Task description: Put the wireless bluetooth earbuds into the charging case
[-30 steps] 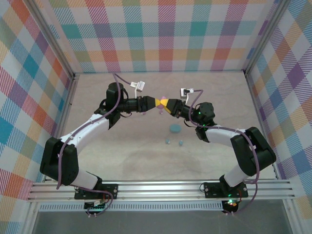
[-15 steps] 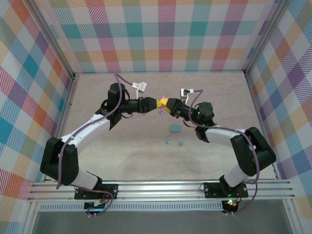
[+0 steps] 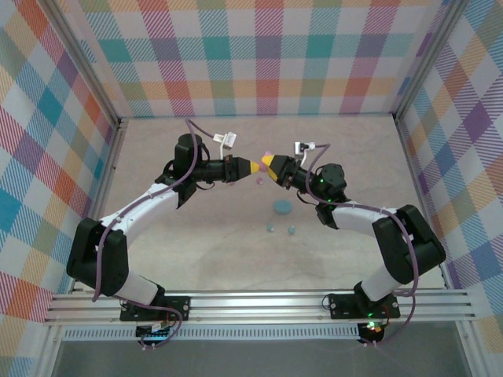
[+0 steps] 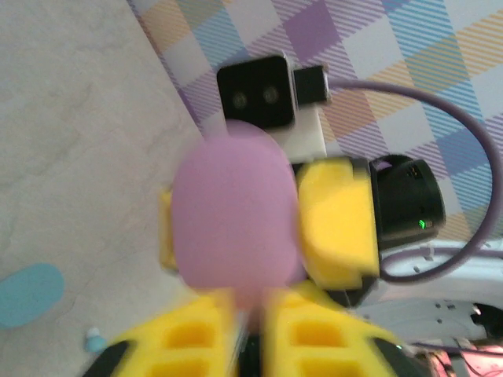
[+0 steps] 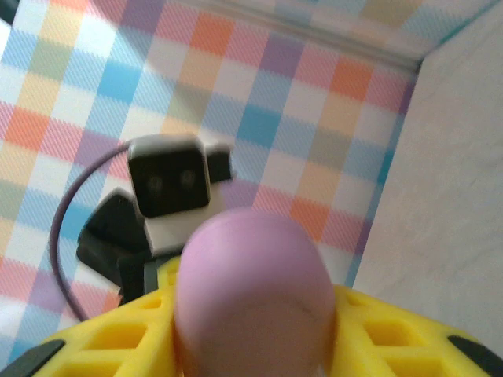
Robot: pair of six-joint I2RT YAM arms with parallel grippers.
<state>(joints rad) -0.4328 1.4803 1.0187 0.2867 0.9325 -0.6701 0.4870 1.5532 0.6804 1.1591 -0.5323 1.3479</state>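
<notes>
My right gripper (image 3: pixel 269 163) is shut on a pink oval charging case (image 5: pixel 251 290), its yellow fingers pressed to the case's two sides above the table's middle. The same case (image 4: pixel 236 220) sits blurred right in front of my left gripper (image 4: pixel 250 310), whose jaws are shut just below it; whether they touch it I cannot tell. From above, my left gripper (image 3: pixel 253 166) points at the right one with a small gap between. Two light blue earbuds (image 3: pixel 269 228) (image 3: pixel 291 230) lie on the table nearer the bases. A tiny pinkish bud (image 3: pixel 259 181) lies under the grippers.
A light blue oval case (image 3: pixel 281 207) lies on the table below the right gripper, also in the left wrist view (image 4: pixel 27 293) with one blue bud (image 4: pixel 94 363) beside it. Checked walls (image 3: pixel 259 63) close in the back and both sides.
The two grippers met tip to tip at the pink case. My left gripper has since drawn back leftward and shut its jaws, while the right gripper keeps the case and has tipped up slightly.
</notes>
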